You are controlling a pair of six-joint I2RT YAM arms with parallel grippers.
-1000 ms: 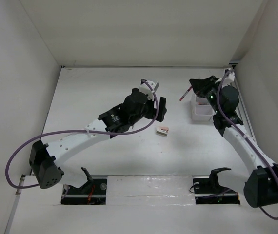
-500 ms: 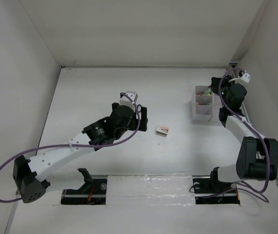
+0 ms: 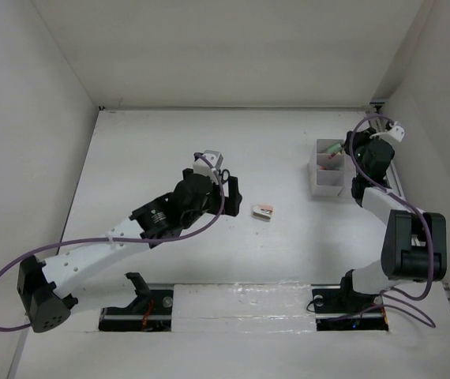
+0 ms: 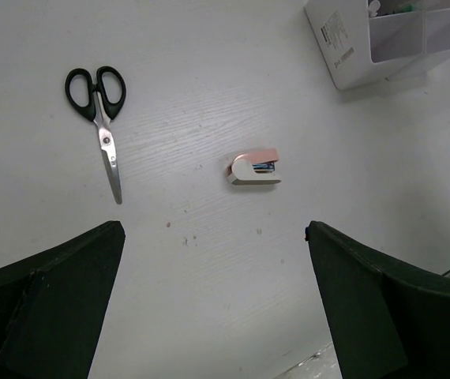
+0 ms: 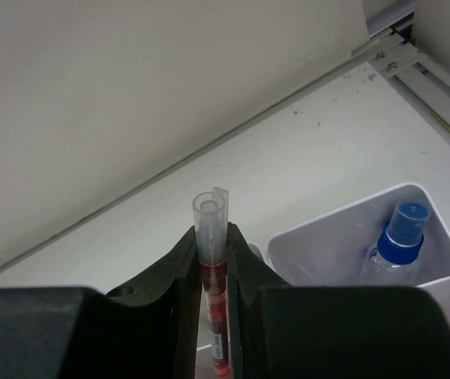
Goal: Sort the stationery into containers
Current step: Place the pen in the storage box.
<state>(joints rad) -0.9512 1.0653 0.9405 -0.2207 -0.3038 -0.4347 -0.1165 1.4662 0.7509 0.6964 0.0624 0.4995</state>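
Left wrist view: the left gripper (image 4: 213, 233) hangs over the table (image 4: 209, 47), fingers wide apart. Just beyond lie the white-pink stapler (image 4: 254, 169) and, to its left, black-handled scissors (image 4: 106, 142). Farther off is the white organizer box (image 4: 350, 55).

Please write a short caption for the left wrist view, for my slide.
Open left pincer above the table; black-handled scissors and a white-pink stapler lie ahead, the organizer box beyond.
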